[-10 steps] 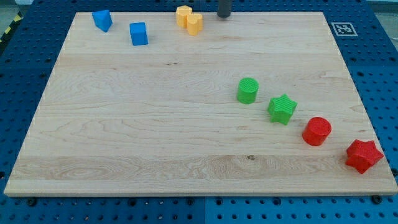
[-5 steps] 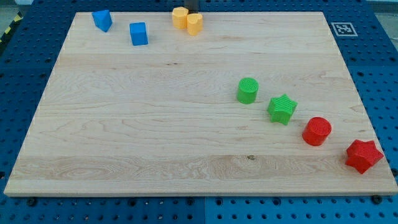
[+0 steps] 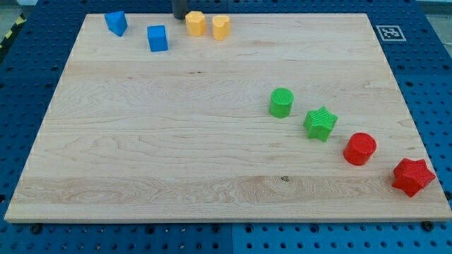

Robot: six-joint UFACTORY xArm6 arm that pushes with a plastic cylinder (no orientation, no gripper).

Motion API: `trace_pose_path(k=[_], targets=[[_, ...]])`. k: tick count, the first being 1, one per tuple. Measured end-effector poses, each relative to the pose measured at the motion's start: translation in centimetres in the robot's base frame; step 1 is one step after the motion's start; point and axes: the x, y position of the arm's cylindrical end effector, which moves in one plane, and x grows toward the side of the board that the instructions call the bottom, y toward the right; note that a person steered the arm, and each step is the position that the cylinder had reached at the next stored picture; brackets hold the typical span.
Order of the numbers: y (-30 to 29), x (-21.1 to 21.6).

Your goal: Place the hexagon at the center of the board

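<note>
**Inspector:** Yellow hexagon, position at time of check?

**Recorder:** Found near the view's top edge of the wooden board, left of mid-width and well apart from the centre. Noted standing flat and upright.

**Inspector:** And my tip?

**Recorder:** Seen just beside the hexagon, on its view's-left side, at the board's top edge. Could not tell whether touching. Only the lower part of the dark rod was in frame. Claw state could not be told.

**Inspector:** Nearest neighbours?

**Recorder:** Recorded a second yellow block near the hexagon's right, with a narrow gap between; shape not made out for certain. Recorded a blue cube to the left and slightly lower, and a second blue block further left, near the top-left corner.

**Inspector:** Remainder?

**Recorder:** Logged in a diagonal line running toward the view's bottom right, all apart from one another: green cylinder, green star, red cylinder, red star. Observed a printed marker off the top-right corner, on the blue perforated table.
</note>
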Motion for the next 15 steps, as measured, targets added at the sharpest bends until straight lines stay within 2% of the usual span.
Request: trace_pose_path(k=[2,3,5,9,10,12,15], targets=[[4.0,0.8],[0.9,0.8],[0.6,2.2],[10.5,13.7],[10.7,15.2],[5.7,14.9],[9.2,16.6]])
